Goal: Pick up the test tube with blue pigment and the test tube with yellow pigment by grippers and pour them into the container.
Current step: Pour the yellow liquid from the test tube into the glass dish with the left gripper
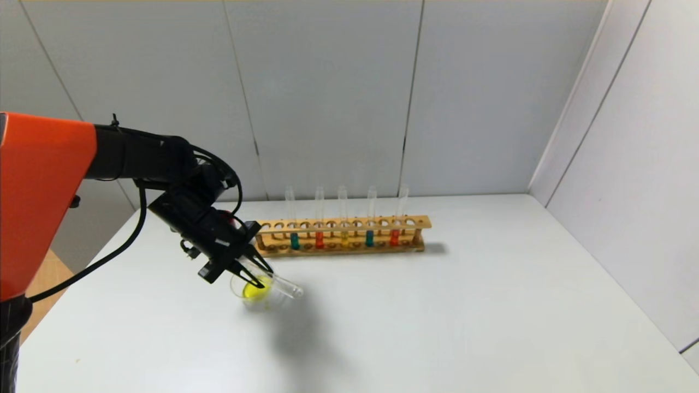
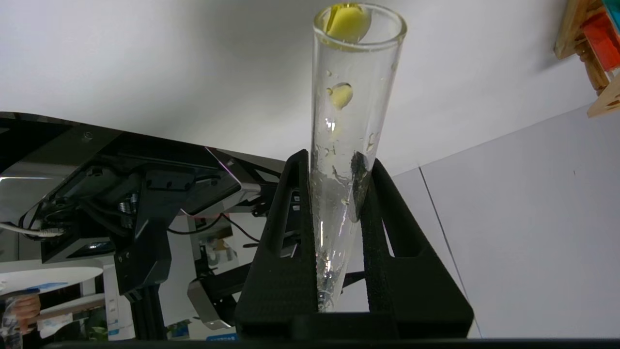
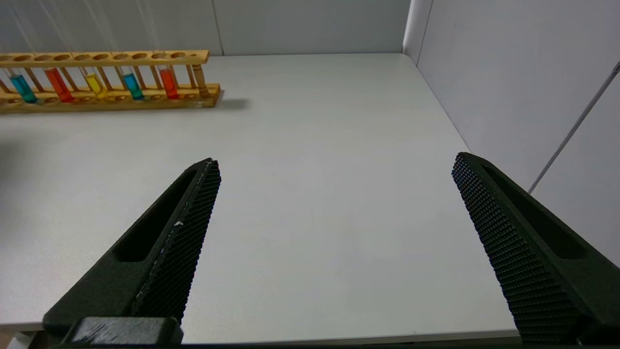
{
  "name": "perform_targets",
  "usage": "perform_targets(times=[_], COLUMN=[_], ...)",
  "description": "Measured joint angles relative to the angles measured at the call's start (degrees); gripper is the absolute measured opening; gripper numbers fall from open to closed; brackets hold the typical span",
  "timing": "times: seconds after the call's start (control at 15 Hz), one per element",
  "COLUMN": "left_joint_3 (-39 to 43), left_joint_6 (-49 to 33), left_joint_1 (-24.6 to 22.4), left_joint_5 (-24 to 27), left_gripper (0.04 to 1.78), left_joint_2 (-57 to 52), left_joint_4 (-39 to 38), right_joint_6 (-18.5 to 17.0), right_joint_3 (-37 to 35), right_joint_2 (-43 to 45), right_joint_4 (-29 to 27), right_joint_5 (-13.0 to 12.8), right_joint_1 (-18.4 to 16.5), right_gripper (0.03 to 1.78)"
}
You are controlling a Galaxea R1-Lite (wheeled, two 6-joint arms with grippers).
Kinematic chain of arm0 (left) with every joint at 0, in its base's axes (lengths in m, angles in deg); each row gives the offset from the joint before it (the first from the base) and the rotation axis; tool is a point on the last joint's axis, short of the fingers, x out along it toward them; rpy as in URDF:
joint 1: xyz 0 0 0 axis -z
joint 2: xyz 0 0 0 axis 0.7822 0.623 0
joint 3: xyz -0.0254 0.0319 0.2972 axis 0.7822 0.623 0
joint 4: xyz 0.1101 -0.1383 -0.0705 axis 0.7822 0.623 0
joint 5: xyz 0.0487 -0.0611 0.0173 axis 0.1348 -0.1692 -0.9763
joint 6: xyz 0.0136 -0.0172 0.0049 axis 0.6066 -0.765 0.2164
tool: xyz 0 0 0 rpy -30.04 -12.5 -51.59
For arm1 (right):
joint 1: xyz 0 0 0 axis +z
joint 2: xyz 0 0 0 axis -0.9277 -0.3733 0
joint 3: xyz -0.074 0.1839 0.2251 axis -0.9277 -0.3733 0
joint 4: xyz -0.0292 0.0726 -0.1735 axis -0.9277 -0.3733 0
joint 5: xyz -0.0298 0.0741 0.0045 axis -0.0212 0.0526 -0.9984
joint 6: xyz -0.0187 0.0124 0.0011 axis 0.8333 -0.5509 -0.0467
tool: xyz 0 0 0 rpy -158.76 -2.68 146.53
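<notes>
My left gripper (image 1: pixel 261 273) (image 2: pixel 339 160) is shut on the test tube with yellow pigment (image 1: pixel 284 286) (image 2: pixel 356 97). The tube is tilted mouth-down over the container (image 1: pixel 262 304), a clear glass dish that holds bright yellow liquid. The tube is almost drained, with yellow drops clinging near its mouth. Two tubes of blue to teal liquid (image 1: pixel 369 238) (image 1: pixel 295 240) stand upright in the wooden rack (image 1: pixel 341 224); they also show as the blue tube (image 3: pixel 131 86) and the teal tube (image 3: pixel 22 88). My right gripper (image 3: pixel 334 165) is open over bare table near the front edge, holding nothing.
The rack (image 3: pixel 111 102) also carries two red tubes (image 1: pixel 319 239) (image 1: pixel 394 237) and a duller yellow tube (image 1: pixel 344 238). Grey walls close the back and right sides. Bare white tabletop (image 1: pixel 464 316) spreads right of the container.
</notes>
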Motion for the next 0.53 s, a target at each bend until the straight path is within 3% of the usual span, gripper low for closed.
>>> perform_targets(times=[0.53], left_joint_3=[-0.85], left_joint_6=[0.00], left_joint_1=[-0.63], left_joint_5=[3.04], left_gripper=[0.32], left_joint_2=[-0.72], left_joint_4=[0.89], right_joint_6=[0.00], right_joint_3=[0.00], right_joint_2=[0.00], right_joint_4=[0.00], right_joint_5=[0.02], right_joint_1=[0.00], right_gripper=[1.75])
